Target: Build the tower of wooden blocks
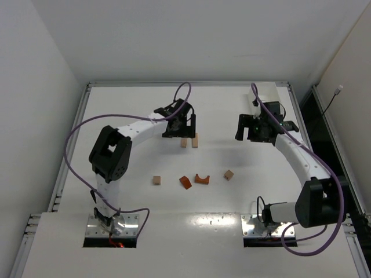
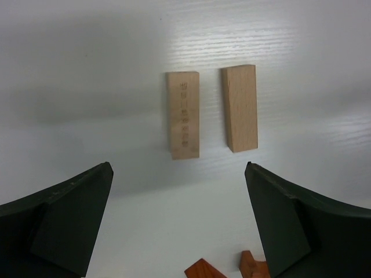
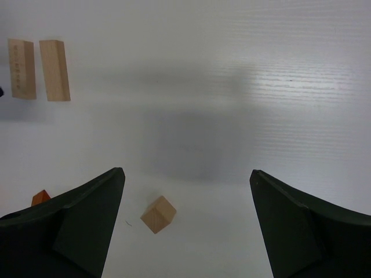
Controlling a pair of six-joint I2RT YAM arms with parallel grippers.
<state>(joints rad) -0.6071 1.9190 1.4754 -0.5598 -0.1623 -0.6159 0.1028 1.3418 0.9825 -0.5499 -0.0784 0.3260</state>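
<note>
In the top view, the left hand point(image 1: 186, 134) was held over two tan bars point(image 1: 184, 142) at the middle of the table point(image 1: 133, 197). Two cubes point(image 1: 156, 180), an orange wedge point(image 1: 185, 182) and an arch point(image 1: 202, 179) were scattered lower in the frame, and nothing was stacked.

In the left wrist view, the fingers were spread and empty, and the bars were seen side by side, not touching.

In the right wrist view, the right hand point(image 3: 186, 174) was spread too, with one cube low in the frame.

The base step was judged to be in hand. Next, one block should be pinched across its narrow width.

Lying flat, parallel, not touching: stamped tan bar point(image 2: 185, 114) and plain tan bar point(image 2: 240, 108), just ahead of left pincer point(image 2: 178, 174); unstacked tbh
</note>
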